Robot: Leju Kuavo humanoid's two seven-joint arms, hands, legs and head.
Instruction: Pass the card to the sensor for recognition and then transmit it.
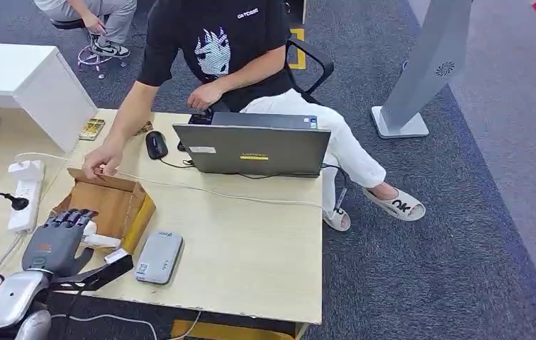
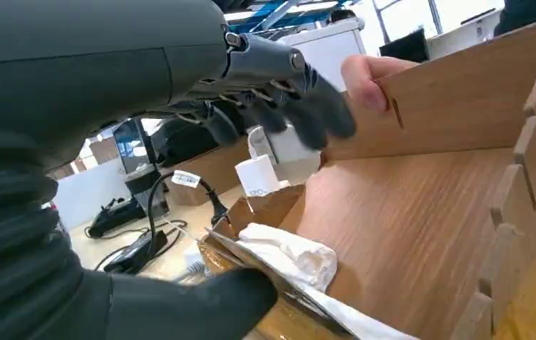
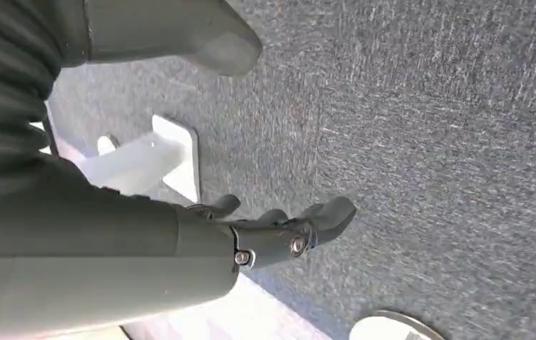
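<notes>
We note a light wooden table [image 1: 251,241] bearing an open cardboard box [image 1: 113,205], a grey sensor unit [image 1: 159,257] just beside it, a laptop [image 1: 254,149], a black mouse [image 1: 156,144] and a white power strip [image 1: 25,195].

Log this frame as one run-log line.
left hand: over cardboard box, open | right hand: hanging over carpet, open | sensor: untouched on table | person's hand: on box rim
</notes>
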